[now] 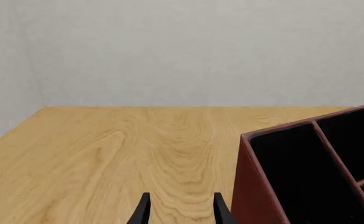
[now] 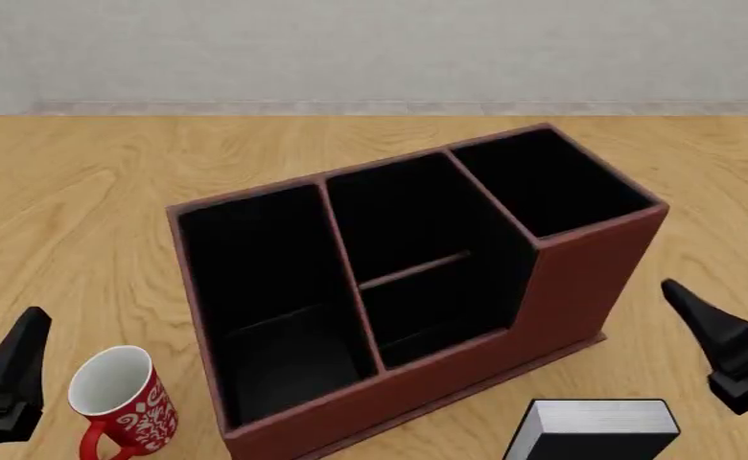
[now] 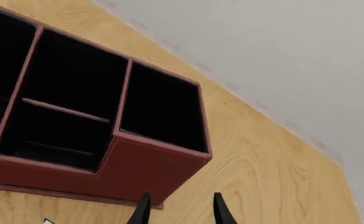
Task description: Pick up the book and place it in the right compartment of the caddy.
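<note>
Right gripper [image 2: 733, 331] seen at right edge of front view, fingers apart, nothing held. Left gripper [image 2: 10, 379] at lower left, fingers apart, empty, beside mug [image 2: 118, 398]. Book [image 2: 592, 429] found at bottom edge, right of centre, just before caddy [image 2: 553, 297]; right compartment [image 2: 547, 182] unfilled. Book judged rigid, fairly heavy, smooth-covered; grasp across covers advised.

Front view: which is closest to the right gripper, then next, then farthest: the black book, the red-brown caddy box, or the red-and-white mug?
From the right gripper:
1. Thick black hardcover book, at the near edge, just left of the gripper.
2. Dark red-brown leather-look caddy, mid-table; its right end faces the gripper.
3. Red-and-white patterned mug, beyond the caddy's left end, by the left gripper.
</note>
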Tool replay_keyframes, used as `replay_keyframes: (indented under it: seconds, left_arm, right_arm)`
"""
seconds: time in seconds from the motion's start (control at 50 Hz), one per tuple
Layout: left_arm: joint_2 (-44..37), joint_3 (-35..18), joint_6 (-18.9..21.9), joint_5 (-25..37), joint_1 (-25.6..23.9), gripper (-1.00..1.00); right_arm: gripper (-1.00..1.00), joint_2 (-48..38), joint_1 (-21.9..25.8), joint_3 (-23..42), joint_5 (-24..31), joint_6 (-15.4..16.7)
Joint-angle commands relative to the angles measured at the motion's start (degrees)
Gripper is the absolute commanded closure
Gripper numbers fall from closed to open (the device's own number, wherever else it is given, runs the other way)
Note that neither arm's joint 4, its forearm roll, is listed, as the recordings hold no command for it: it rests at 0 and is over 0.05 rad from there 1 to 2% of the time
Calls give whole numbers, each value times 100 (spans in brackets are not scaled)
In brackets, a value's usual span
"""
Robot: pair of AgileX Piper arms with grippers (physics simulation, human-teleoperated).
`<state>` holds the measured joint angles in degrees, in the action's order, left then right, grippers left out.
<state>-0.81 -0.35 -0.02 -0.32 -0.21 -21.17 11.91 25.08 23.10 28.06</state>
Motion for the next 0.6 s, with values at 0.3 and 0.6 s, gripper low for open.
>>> replay_keyframes:
  seconds: [0.3, 0.6]
  left_arm:
    - [-18, 4, -5, -19, -9, -100]
    - [-9, -10, -5, 5, -9, -100]
  right_arm:
    - [-100, -835, 655, 677, 1010, 960]
    - [-100, -1107, 543, 1070, 1791, 1251]
